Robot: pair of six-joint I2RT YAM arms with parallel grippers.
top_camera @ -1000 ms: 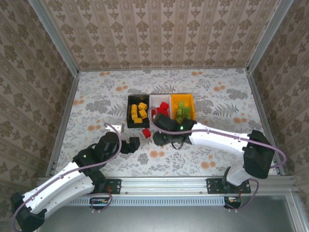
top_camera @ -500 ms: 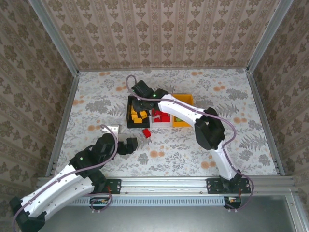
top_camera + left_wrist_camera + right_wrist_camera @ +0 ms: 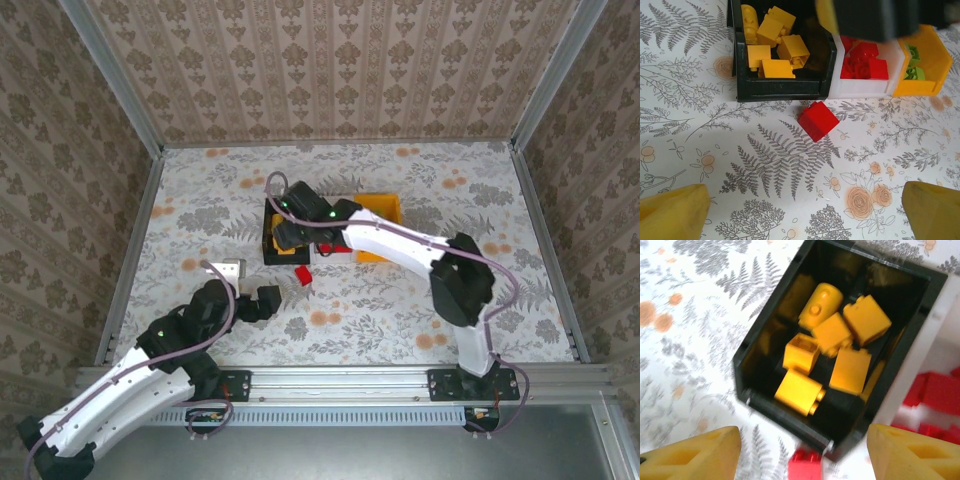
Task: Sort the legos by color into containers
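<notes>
top external: floral table (image 3: 420,180), patterned walls (image 3: 330,70); left gripper (image 3: 805,210) and right gripper (image 3: 800,452) both spread.

Right arm (image 3: 395,243) outstretched (fingers (image 3: 695,455) apart)

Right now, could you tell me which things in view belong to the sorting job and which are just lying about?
Job:
black bin with yellow bricks
white bin with red bricks
orange bin with green bricks
loose red brick outside the bins
left gripper, right gripper, both open

Just there:
patterned table cover
wallpapered walls
metal rail
</notes>
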